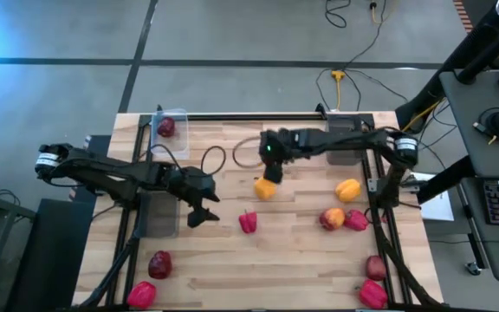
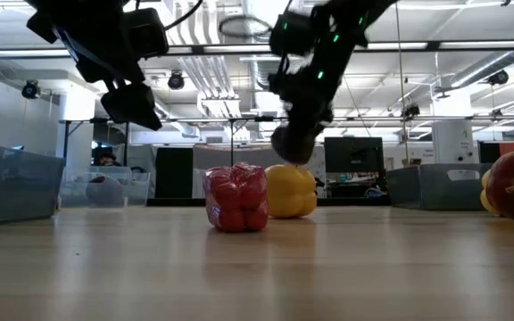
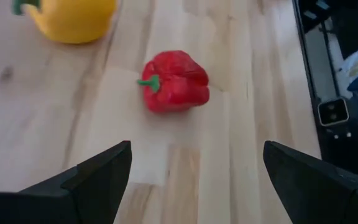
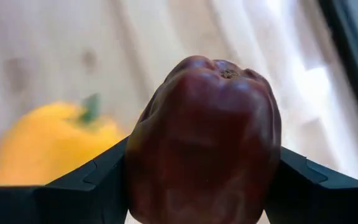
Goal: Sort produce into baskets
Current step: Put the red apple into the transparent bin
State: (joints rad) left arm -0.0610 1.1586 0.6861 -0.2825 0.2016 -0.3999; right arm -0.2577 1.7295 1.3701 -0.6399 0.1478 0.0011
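Maroon fruit (image 4: 204,140): pinched in my right hand (image 4: 197,180), above yellow pepper (image 1: 265,187). Seems light, smooth; grip its widest flanks. Left hand (image 3: 194,171): spread above surface, left of red pepper (image 3: 174,81).

A dark maroon fruit (image 4: 204,140) sits between black fingers (image 4: 86,186). Nearby lie a bright red pepper (image 3: 174,82) with a green stem, and a yellow pepper (image 2: 290,191), on pale wood table (image 1: 301,260).
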